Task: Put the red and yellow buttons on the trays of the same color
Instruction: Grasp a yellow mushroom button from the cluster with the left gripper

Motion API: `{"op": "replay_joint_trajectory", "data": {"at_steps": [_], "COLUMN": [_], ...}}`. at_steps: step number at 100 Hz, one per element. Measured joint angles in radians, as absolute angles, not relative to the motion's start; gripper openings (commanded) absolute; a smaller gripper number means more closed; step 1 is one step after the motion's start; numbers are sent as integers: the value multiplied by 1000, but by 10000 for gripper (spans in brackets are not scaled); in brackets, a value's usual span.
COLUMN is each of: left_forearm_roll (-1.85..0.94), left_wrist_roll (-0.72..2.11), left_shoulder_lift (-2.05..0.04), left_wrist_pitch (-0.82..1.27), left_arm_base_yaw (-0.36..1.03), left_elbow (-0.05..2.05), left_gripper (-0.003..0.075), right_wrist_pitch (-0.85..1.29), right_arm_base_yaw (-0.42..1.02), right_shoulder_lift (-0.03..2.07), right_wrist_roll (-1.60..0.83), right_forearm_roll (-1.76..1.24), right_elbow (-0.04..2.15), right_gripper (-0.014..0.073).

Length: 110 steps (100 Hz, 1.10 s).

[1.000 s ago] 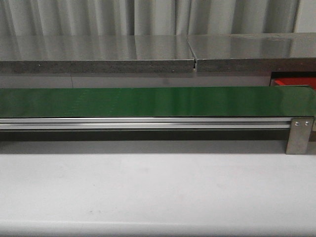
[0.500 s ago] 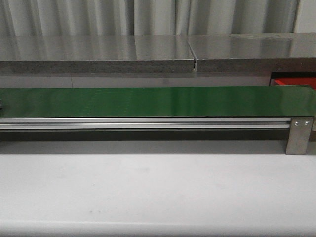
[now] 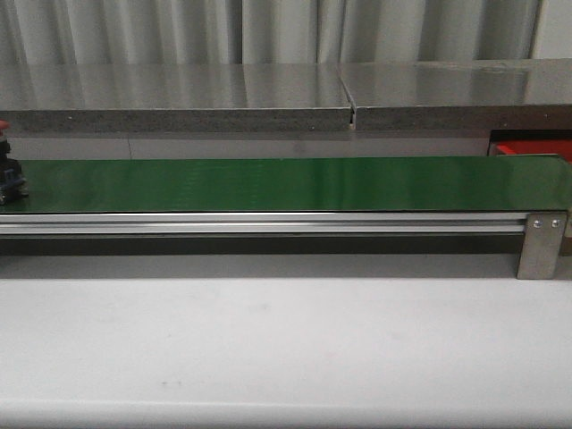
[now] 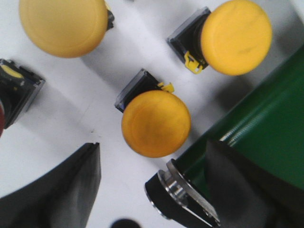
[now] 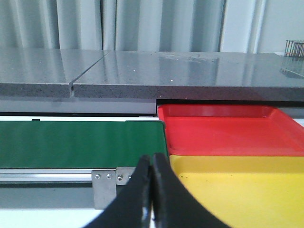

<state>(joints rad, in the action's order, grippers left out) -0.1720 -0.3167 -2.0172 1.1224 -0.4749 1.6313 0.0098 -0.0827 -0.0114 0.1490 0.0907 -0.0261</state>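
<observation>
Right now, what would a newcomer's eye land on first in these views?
Three yellow buttons lying on white beside the green belt, right under the left fingers, which are spread apart. Next, the red tray and yellow tray side by side at the belt's end, both bare, behind the shut right fingers.

I can't read any text, label, brand, number or sign from any of my cameras; the yellow buttons [image 4: 156, 123], the green belt [image 3: 286, 183] and both trays carry no lettering I can make out.
</observation>
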Motion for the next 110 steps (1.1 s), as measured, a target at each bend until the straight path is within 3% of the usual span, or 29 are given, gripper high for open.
{"op": "replay_joint_trajectory", "data": {"at_steps": [38,55,82,110], "left_forearm_roll": [-172,-172,-172,-172], "left_wrist_roll": [-325,-340,-340,-342], "left_shoulder_lift": [-2055,-2071,-2071,-2055], "left_wrist_pitch": [1051,1039,1027,1030], "left_arm_base_yaw": [-475,-475,-475,-475], "left_elbow": [1630,1630,1630,1630], "left_gripper": [445,382,220,210], "right_wrist_pitch": [10,10,10,10], "right_arm_base_yaw": [-83,-83,-83,-83], "right_shoulder_lift": [-11,-11,-11,-11], "right_wrist_roll": [149,149,149,149], "right_forearm_roll": [91,91,91,91], "right_elbow": [-26,-26,-26,-26], "right_gripper": [-74,-74,-74,-74]}}
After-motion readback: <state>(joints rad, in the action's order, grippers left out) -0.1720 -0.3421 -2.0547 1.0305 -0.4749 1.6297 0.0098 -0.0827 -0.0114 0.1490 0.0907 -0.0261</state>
